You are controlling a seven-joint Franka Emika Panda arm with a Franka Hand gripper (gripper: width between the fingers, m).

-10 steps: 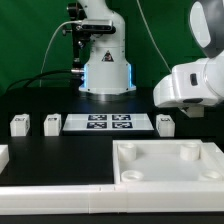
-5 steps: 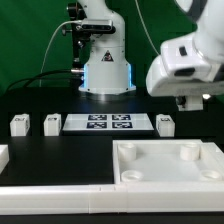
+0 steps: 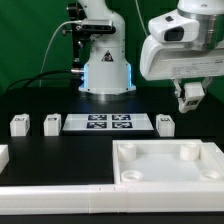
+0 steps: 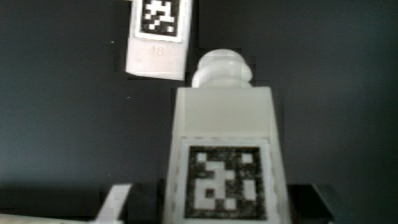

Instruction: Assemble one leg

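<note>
My gripper (image 3: 190, 101) hangs in the air at the exterior view's right, shut on one leg (image 3: 190, 96), a small white block held well above the table. In the wrist view that leg (image 4: 228, 120) stands between my fingers (image 4: 125, 202), tag facing the camera and rounded peg end pointing away. A second leg (image 4: 159, 40) lies on the black table beyond it. Three more legs rest on the table: two at the exterior view's left (image 3: 19, 124) (image 3: 51, 123) and one at the right (image 3: 165, 124), below my gripper.
The marker board (image 3: 108, 123) lies between the table legs. The large white panel (image 3: 126, 176) with round corner sockets lies in front at the right. A white part (image 3: 3, 155) shows at the left edge. The arm's base (image 3: 105, 62) stands behind.
The arm has risen. The held leg, earlier partly hidden behind the hand, now hangs in plain sight above the table.
</note>
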